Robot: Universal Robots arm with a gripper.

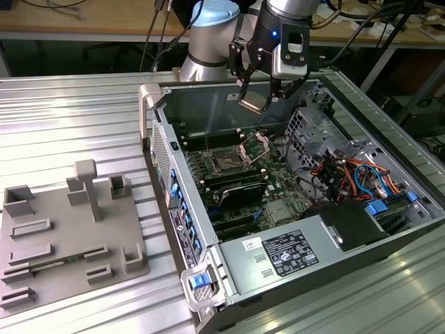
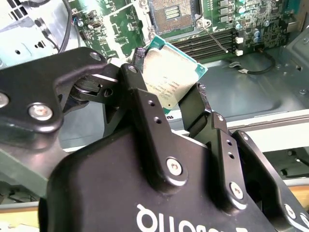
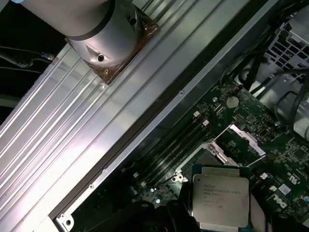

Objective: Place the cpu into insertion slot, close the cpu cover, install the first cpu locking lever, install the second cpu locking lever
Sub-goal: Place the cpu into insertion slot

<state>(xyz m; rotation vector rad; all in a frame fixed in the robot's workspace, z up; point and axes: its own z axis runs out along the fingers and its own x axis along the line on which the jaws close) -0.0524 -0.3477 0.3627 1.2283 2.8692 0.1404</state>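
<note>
Pinching the cpu point(image 2: 169, 77) by opposite edges, the gripper point(image 1: 260, 99) hangs near the computer case's point(image 1: 198, 111) far edge. The insertion slot point(image 1: 226, 161) lies bare below (cpu cover point(image 1: 254, 146) raised), cut off in the second wrist view.

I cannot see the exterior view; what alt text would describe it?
The gripper holds the cpu in the air over an open computer case. Inside, on the green board, the insertion slot lies bare, its cpu cover tilted up. A grey tray lies on the table at the exterior view's left.
</note>
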